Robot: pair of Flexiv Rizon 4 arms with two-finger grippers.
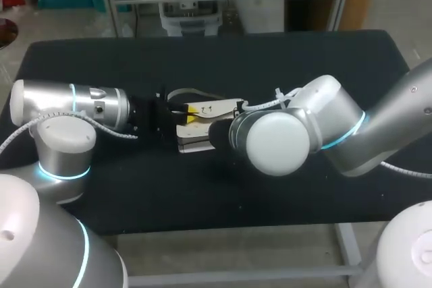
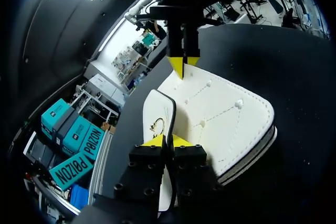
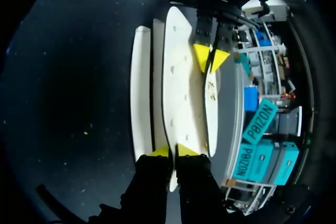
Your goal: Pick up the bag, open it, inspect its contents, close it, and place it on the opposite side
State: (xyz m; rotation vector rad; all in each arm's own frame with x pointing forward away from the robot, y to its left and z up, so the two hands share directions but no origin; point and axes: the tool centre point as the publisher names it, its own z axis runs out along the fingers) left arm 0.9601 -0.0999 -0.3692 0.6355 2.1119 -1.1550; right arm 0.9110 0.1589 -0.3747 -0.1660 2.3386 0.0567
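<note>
A white quilted bag [image 1: 197, 141] lies in the middle of the black table [image 1: 304, 59], its strap [image 1: 185, 92] curling behind it. My left gripper [image 2: 167, 141] is shut on the near edge of the raised flap [image 2: 220, 114]; a gold clasp [image 2: 156, 126] shows just ahead of its tips. My right gripper [image 3: 173, 150] is shut on the edge of the bag's quilted body, facing the left gripper [image 3: 211, 59]. The bag's body [image 3: 140, 87] lies beside the flap. In the head view the left gripper [image 1: 189, 114] shows at the bag, and the right wrist [image 1: 270, 139] hides the right gripper.
The black table stretches bare to either side of the bag, with open cloth toward the far edge [image 1: 202, 38] and near edge [image 1: 223, 217]. Both arms meet over the centre.
</note>
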